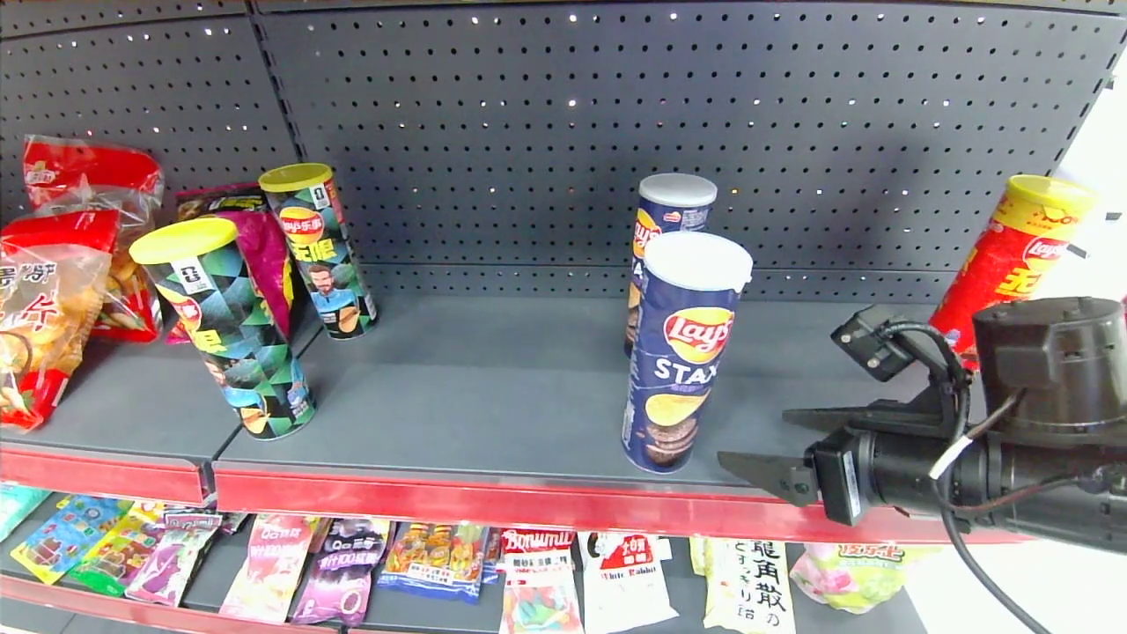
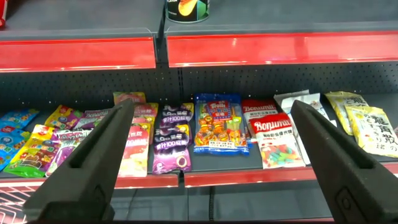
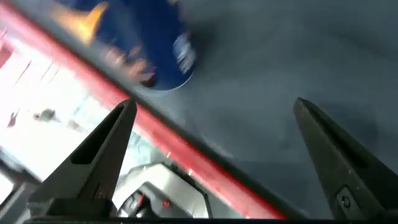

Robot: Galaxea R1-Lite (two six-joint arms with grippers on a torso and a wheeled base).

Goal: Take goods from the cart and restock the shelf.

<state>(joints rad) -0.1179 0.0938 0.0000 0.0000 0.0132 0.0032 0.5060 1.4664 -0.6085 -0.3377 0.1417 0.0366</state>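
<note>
Printed logos mark the blue can [image 1: 678,361] and candy bags [image 2: 217,124].

A: What stands on the grey shelf [image 1: 493,387]?
B: A front blue can [image 1: 682,352] near the red edge; a rear blue can [image 1: 671,220] just behind it; a red can [image 1: 1021,255] far right; a yellow-lidded can [image 1: 224,335] at left.
A: And the right gripper [image 1: 755,438]?
B: Beside the front blue can, not touching; fingers spread, nothing between them.

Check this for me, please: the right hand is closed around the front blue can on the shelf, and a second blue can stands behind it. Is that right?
Not quite. The right hand is open and empty, beside the front blue can, not closed around it, as the head view shows. A second blue can does stand behind it.
</note>
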